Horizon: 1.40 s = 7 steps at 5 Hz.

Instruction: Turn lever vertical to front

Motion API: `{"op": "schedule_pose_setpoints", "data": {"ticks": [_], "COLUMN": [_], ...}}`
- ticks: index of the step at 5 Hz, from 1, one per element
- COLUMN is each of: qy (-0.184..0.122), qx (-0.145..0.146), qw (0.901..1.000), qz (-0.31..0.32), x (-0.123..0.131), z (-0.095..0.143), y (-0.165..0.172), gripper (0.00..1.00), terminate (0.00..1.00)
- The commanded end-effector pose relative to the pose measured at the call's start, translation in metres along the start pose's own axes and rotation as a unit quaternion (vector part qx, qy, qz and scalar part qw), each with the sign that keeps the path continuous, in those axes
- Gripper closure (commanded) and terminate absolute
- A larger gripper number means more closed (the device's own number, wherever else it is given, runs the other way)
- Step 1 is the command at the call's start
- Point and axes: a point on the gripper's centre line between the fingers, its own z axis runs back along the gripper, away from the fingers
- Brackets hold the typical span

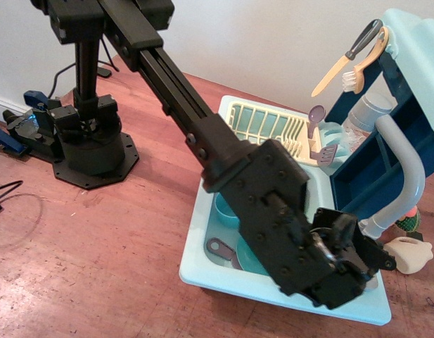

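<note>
The grey toy tap stands at the middle of the right side of the light-blue toy sink [200, 262]. Its tall arched spout pipe [416, 169] rises from the base joint [375, 227]. The short light-grey lever is hidden behind my gripper's black body; I cannot see which way it points. My gripper [385, 262] is low over the sink's right front corner, just below and in front of the tap base, with its fingers pointing right. The fingertips look close together, but I cannot tell whether they hold anything.
A yellow dish rack [262, 120] with utensils sits at the sink's back. A dark blue shelf unit [385, 141] with a hanging brush and knife [357, 56] stands at the right. A cream toy [411, 255] lies right of the gripper. The arm's base [90, 144] is at left.
</note>
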Motion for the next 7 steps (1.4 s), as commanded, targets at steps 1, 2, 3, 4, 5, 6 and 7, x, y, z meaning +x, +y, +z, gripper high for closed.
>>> {"op": "schedule_pose_setpoints", "data": {"ticks": [1, 2, 3, 4, 5, 6, 7], "qy": [-0.023, -0.034, -0.05, -0.03, -0.001, 0.039, 0.089], "qx": [0.07, 0.054, 0.085, 0.114, 0.176, 0.249, 0.287], "qw": [0.9916, 0.9878, 0.9851, 0.9862, 0.9801, 0.965, 0.9517], "qz": [0.107, 0.142, 0.141, 0.116, 0.092, 0.074, 0.065], "x": [0.032, 0.031, 0.035, 0.037, 0.036, 0.033, 0.017], "z": [-0.004, -0.014, -0.016, -0.015, 0.002, 0.016, 0.009], "y": [-0.012, -0.01, -0.007, 0.004, 0.037, 0.068, 0.089], "gripper": [0.0, 0.0, 0.0, 0.0, 0.0, 0.0, 0.0], "terminate": [0.0, 0.0, 0.0, 0.0, 0.0, 0.0, 0.0]}}
